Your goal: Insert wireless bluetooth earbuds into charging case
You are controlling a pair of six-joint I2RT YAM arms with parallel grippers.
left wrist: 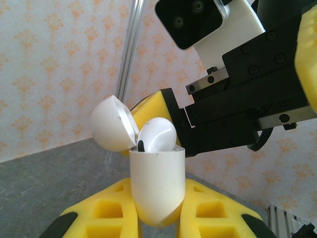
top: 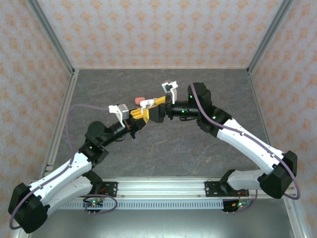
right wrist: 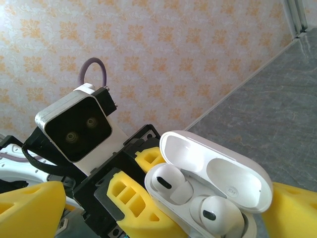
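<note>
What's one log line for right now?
left gripper: shut on charging case | lid: open | earbuds: two in case | right gripper: open

Looked like a robotics lab test cell, not a home or shop. Two robot arms, left arm (top: 64, 176) & right arm (top: 247, 141), were bolted to an alu rail (top: 163, 187) at the near edge of a grey stone-look tabletop (top: 163, 148). Alu frame posts (top: 52, 34) boxed the bench in, w/ printed orange-motif backdrop panels (top: 163, 29) on 3 sides. A purple cable (top: 79, 105) looped off the left arm. A twin-lens wrist cam (right wrist: 77, 126) sat on its mount.
</note>
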